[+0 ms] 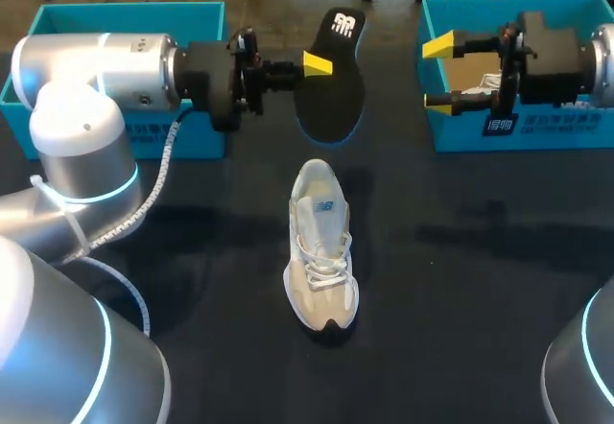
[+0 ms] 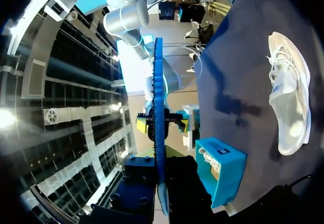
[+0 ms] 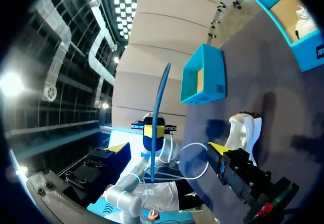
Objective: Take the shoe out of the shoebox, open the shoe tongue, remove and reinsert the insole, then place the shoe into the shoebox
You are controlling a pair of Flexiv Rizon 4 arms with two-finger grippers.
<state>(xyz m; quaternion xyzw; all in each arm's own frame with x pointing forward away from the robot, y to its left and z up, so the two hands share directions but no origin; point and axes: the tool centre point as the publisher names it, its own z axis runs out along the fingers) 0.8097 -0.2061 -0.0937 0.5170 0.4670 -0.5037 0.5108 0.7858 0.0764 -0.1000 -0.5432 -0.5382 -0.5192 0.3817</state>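
One shoebox (image 1: 125,9) sits at ten o'clock of the sneaker (image 1: 321,247), a second shoebox (image 1: 566,127) at two o'clock. The sneaker lies mid-table, toe towards me, so it is out. Its insole (image 1: 331,98) is out too, at twelve o'clock. Reinserting and boxing remain, I judge. My left gripper (image 1: 319,63), arm level, pinches the insole aloft. My right gripper (image 1: 436,74) hangs spread and empty over the second shoebox.

A white logo (image 1: 345,27) is showing on the insole's (image 1: 326,93) heel, beyond the left end effector (image 1: 312,62) gripping it. A small blue label (image 1: 324,206) is sitting on the shoe (image 1: 321,275) tongue. White print (image 1: 499,125), too small to read, is showing on the shoebox (image 1: 561,131) wall beneath the right end effector (image 1: 437,74).
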